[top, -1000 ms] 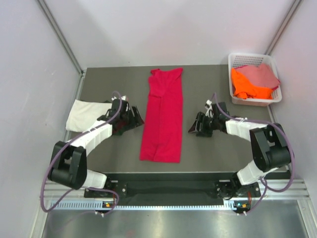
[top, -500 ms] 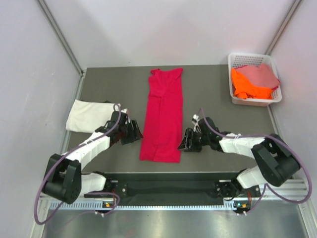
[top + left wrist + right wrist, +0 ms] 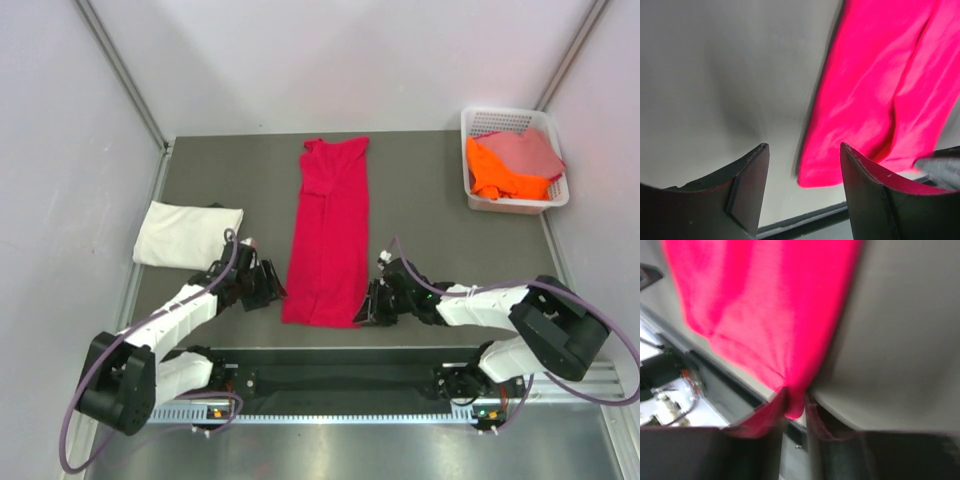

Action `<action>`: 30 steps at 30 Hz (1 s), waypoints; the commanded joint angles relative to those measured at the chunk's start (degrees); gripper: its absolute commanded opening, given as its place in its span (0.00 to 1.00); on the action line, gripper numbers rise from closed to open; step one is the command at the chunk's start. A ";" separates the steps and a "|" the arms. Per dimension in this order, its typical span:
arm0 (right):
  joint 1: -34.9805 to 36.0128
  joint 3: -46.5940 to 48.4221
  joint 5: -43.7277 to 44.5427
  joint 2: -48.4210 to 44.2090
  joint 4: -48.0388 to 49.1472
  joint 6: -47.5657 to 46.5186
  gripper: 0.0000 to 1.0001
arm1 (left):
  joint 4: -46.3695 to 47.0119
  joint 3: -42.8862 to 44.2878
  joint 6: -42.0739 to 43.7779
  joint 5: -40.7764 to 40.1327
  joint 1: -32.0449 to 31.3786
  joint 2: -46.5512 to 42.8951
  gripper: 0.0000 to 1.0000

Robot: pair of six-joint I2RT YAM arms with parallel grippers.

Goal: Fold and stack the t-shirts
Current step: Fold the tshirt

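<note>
The right claw [image 3: 795, 412] is pinching the near right corner of the red t-shirt [image 3: 328, 235], and the cloth is bunching into the narrow gap between its two fingers. The left claw [image 3: 802, 190] is standing open just beside the near left corner. Bare table [image 3: 430, 180] and the edge of the red cloth are showing between its fingers, but it is not holding anything yet. The red t-shirt is lying in the middle of the table as a long narrow strip with its sides turned in. To do this step well, I think the left claw should be taking its corner as deep as the right one and catching all the layers. Then both should be lifting together and carrying the near end evenly toward the far end, so that the strip is not twisting. A white t-shirt [image 3: 185, 233] is lying folded at the left. An orange t-shirt [image 3: 495, 170] and a pink t-shirt [image 3: 525, 150] are waiting in the basket [image 3: 478, 120] at the far right.
</note>
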 commanded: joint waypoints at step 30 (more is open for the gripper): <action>0.94 -4.71 7.50 -9.50 -7.78 -1.69 0.00 | 11.76 -10.54 -13.74 7.05 -12.65 1.66 0.12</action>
